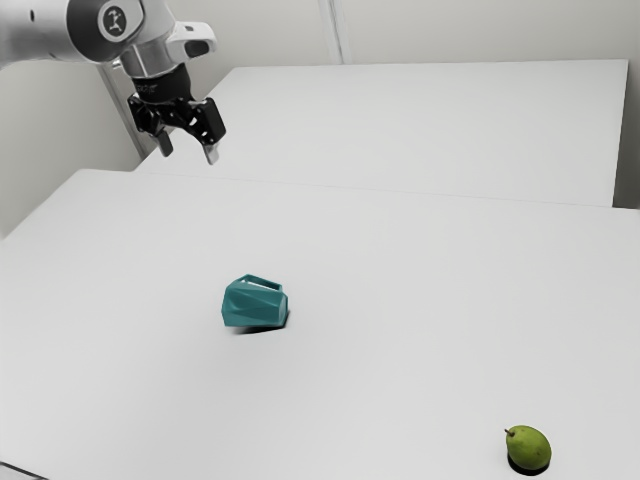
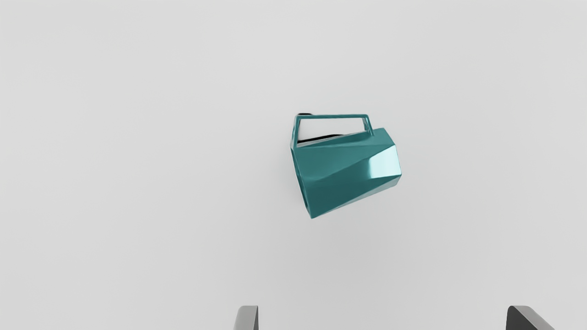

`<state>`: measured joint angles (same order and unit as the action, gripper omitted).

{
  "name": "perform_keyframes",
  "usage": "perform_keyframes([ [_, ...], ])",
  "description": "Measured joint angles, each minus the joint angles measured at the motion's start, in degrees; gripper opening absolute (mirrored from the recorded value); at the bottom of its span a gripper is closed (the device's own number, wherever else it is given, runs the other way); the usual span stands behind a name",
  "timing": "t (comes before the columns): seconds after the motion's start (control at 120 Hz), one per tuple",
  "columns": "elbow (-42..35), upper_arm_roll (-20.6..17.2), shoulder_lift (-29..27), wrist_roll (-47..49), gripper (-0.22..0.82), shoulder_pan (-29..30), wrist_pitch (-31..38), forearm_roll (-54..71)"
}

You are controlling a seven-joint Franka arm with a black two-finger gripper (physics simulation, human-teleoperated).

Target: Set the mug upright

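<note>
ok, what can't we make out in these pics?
Inside of the mug: wrist view, mouth nearly edge-on, wall hides it.
Mug's resting side: both views, under its body.
Base of the arm: exterior view, cut off by left edge.
Rest of the fingers: wrist view, bottom edge.
Dark line: exterior view, cut by edge, too thin.

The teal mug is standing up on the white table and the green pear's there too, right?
Not standing up: the teal mug is lying on its side on the white table, as the exterior view shows. The green pear is there too.
</note>
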<state>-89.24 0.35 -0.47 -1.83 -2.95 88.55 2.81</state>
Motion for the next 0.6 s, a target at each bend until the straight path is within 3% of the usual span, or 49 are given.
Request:
perform_keyframes([
  [0.308,-1.08,0.00,-0.81,0.06,0.59,0.11,-0.15,0.06],
  [0.6,-9.50,0.80,-3.94,0.05,0.59,2.13,3.11,-1.41],
])
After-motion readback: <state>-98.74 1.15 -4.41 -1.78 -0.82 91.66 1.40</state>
